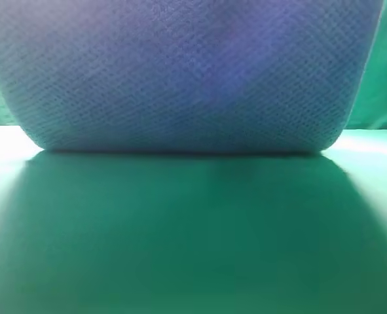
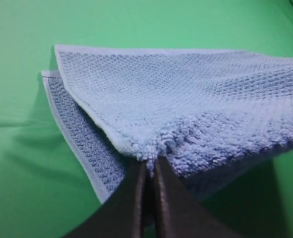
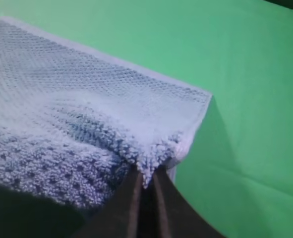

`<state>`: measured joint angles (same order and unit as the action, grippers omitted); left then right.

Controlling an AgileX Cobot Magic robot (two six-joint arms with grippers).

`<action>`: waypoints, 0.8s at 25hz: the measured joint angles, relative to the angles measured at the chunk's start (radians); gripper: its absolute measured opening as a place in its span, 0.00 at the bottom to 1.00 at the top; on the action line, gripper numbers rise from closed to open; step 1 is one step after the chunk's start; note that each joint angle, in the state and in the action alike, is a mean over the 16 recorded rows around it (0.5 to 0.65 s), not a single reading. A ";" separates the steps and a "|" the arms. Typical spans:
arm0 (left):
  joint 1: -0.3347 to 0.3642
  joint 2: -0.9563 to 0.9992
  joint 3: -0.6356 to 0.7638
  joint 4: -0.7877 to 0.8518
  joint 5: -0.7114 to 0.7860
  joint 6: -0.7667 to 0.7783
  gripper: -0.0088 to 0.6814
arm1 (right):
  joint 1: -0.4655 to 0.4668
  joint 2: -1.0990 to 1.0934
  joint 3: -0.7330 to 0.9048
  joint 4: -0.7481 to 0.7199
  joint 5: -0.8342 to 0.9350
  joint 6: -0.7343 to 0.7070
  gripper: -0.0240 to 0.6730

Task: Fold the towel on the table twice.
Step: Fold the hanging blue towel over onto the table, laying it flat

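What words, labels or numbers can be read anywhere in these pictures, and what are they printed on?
None: no text shows in any view.
The towel has only its bumpy weave and a pale edge, no tag or label.
The green table is plain.
The dark left claw and right claw, both pinching the towel, bear no markings.

Even bright overhead light, high view soft and out of focus, towel [image 1: 180,72] blurred and filling the upper half, broad dark shadow beneath it on the worktop [image 1: 193,248], pale glare at both edges, wrist views sharper, near pile fuzzy
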<state>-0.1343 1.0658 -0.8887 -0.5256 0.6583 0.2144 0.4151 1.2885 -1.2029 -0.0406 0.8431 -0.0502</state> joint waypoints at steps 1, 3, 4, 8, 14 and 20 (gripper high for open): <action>0.000 -0.024 0.023 -0.008 0.009 0.006 0.01 | 0.005 -0.024 0.027 0.002 0.001 0.001 0.03; 0.000 -0.070 0.068 -0.020 0.029 0.015 0.01 | 0.014 -0.071 0.081 0.008 0.004 0.005 0.03; 0.000 -0.092 0.090 -0.025 0.039 0.017 0.01 | 0.018 -0.095 0.107 0.013 0.005 0.006 0.03; 0.000 -0.171 0.170 -0.040 0.077 0.020 0.01 | 0.030 -0.195 0.206 0.044 0.016 0.014 0.03; 0.000 -0.253 0.272 -0.063 0.130 0.021 0.01 | 0.036 -0.334 0.345 0.116 0.044 0.020 0.03; 0.000 -0.286 0.338 -0.084 0.156 0.025 0.01 | 0.036 -0.417 0.453 0.180 0.065 0.017 0.03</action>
<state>-0.1343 0.7798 -0.5505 -0.6098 0.8139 0.2390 0.4515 0.8714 -0.7499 0.1393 0.9077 -0.0327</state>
